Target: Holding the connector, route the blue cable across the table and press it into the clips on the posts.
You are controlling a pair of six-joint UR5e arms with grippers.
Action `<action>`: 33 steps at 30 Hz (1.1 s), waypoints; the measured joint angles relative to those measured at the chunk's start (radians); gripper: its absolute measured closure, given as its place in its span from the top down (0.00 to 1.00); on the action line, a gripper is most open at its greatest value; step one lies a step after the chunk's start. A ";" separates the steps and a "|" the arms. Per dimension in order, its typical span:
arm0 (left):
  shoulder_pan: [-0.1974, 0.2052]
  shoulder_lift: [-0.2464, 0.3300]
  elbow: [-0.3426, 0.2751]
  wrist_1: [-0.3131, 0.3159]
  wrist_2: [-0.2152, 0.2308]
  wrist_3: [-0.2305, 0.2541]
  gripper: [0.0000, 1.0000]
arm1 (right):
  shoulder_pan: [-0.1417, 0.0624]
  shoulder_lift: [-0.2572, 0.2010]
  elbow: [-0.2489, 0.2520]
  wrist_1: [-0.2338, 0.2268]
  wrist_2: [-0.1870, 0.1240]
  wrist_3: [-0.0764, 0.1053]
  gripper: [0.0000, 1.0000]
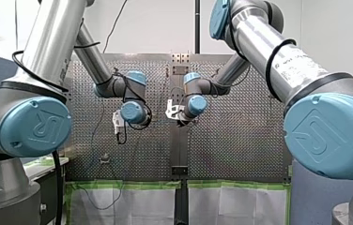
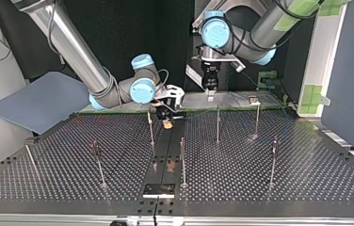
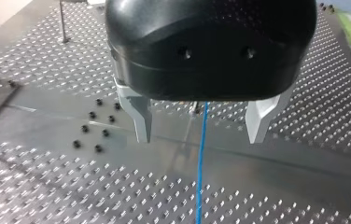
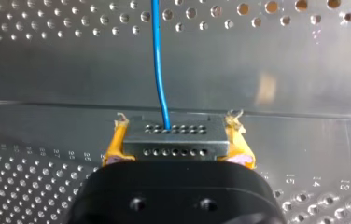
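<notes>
My right gripper (image 4: 177, 125) is shut on a small grey connector (image 4: 173, 140), clamped between its yellow pads (image 4: 114, 147). The blue cable (image 4: 158, 70) leaves the connector's top face and runs ahead over the perforated table (image 4: 281, 70). In the top view my right gripper (image 2: 167, 121) hovers low over the table's middle strip at the far side. My left gripper (image 3: 201, 140) stands open above the table, its metal fingers (image 3: 142, 119) on either side of the blue cable (image 3: 200, 168) without touching it. In the top view my left gripper (image 2: 209, 84) hangs behind a thin post (image 2: 218, 125).
Several thin upright posts stand across the table, such as the ones at the top view's middle (image 2: 182, 160), right (image 2: 274, 160) and left (image 2: 99, 162). A dark plate (image 2: 158, 189) lies at the near edge. A grey-blue board (image 2: 38, 101) leans at the left.
</notes>
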 joint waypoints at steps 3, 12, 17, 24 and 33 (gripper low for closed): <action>-0.029 -0.028 0.028 -0.010 -0.015 0.006 1.00 | -0.003 0.000 0.000 0.000 0.000 0.002 0.00; -0.056 -0.102 0.112 -0.023 -0.024 0.009 1.00 | -0.006 0.000 0.000 0.000 -0.001 0.002 0.00; -0.048 -0.111 0.150 -0.032 -0.032 0.010 1.00 | -0.007 0.000 0.001 0.000 -0.002 0.003 0.00; -0.030 -0.117 0.186 -0.043 -0.038 0.011 1.00 | -0.009 0.000 0.001 0.000 -0.003 0.005 0.00; -0.016 -0.187 0.257 -0.072 -0.045 0.021 1.00 | -0.012 0.000 0.000 -0.001 -0.004 0.005 0.00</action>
